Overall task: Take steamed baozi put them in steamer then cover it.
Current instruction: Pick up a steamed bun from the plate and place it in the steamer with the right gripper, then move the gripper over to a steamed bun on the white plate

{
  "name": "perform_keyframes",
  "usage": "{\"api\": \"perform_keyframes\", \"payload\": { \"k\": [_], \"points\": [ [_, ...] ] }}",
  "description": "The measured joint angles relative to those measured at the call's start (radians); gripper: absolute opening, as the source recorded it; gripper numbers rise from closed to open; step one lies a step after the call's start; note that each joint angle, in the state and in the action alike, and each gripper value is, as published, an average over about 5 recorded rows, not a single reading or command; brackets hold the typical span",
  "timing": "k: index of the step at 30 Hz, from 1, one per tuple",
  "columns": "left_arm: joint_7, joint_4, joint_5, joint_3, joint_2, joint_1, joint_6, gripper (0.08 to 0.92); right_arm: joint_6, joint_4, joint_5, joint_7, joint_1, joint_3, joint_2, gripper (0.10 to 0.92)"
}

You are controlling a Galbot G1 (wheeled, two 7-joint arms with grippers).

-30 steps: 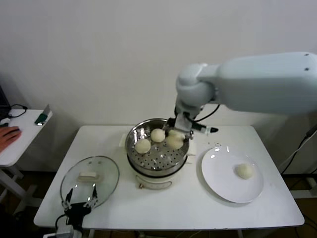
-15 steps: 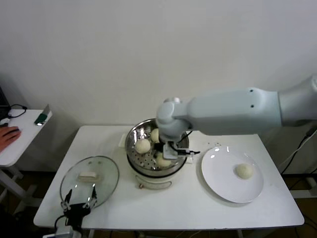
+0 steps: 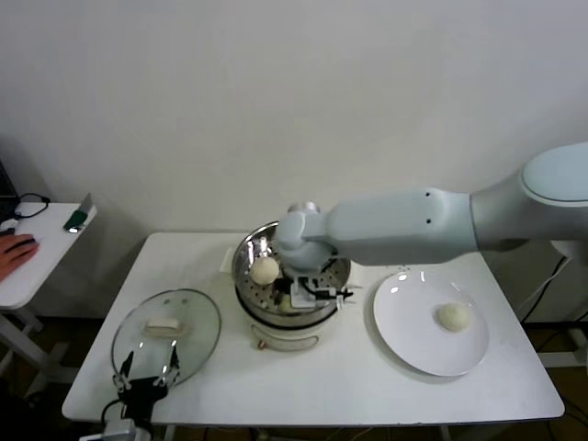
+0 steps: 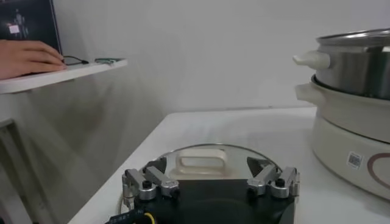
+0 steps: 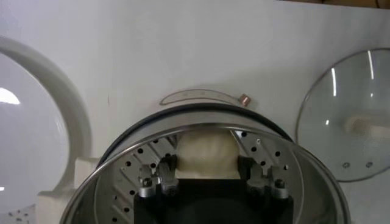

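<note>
On the white table (image 3: 367,386) by the plain wall, the right gripper (image 5: 206,176) is low inside the steamer (image 3: 246,266), fingers squeezing a bun (image 5: 205,153) just above the holey floor, while the open left gripper (image 4: 210,182) waits near the lid (image 3: 165,333).

The steamer's (image 3: 246,262) interior is largely hidden by the right arm; how many baozi lie inside cannot be told.
</note>
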Motion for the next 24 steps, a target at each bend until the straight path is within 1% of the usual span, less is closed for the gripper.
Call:
{"api": "perform_keyframes", "payload": {
  "k": [3, 9, 16, 24],
  "points": [
    [0.000, 0.001, 0.000, 0.000, 0.000, 0.000, -0.001, 0.823, 0.005, -0.007, -0.003, 0.008, -0.005, 0.003, 0.004, 0.676],
    [0.000, 0.000, -0.001, -0.001, 0.000, 0.000, -0.001, 0.823, 0.025, -0.016, 0.008, 0.012, 0.003, 0.017, 0.000, 0.805],
    [0.000, -0.001, -0.001, -0.001, 0.000, 0.000, -0.001, 0.823, 0.066, -0.036, 0.064, -0.003, 0.056, 0.041, -0.033, 0.822],
    [0.000, -0.001, 0.000, 0.003, 0.000, -0.003, -0.001, 0.823, 0.072, -0.082, 0.205, -0.051, 0.171, 0.027, -0.138, 0.823]
  ]
}}
